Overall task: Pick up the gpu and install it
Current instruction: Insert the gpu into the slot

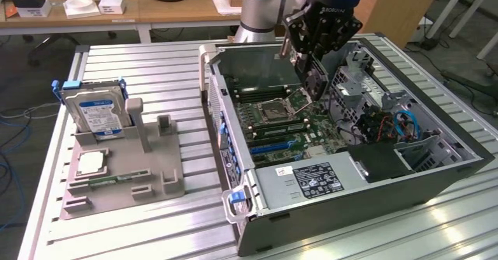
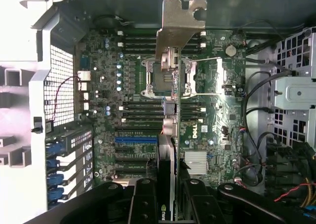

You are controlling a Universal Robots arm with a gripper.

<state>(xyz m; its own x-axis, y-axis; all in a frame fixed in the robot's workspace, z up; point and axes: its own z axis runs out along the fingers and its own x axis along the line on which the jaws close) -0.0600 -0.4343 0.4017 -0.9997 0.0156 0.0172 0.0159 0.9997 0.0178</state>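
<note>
My gripper (image 1: 311, 53) hangs over the open computer case (image 1: 435, 175), shut on the gpu (image 1: 313, 80), which points down toward the motherboard (image 1: 292, 129). In the wrist view the gpu (image 2: 167, 155) is seen edge-on as a thin dark card running up the middle. Its silvery metal bracket (image 2: 178, 26) is at the far end, over the CPU socket (image 2: 165, 76). The black fingers (image 2: 143, 199) of the gripper (image 2: 168, 197) press on both sides of the card. The card sits above the board, clear of the slots.
A blue expansion slot (image 2: 136, 140) and black slots lie on the board beside the card. A grey parts stand (image 1: 125, 181) at the exterior view's left holds a blue-labelled hard drive (image 1: 97, 113) and a small CPU chip (image 1: 92, 162). The power supply (image 1: 311, 181) and cables (image 1: 404, 126) fill the case's near side.
</note>
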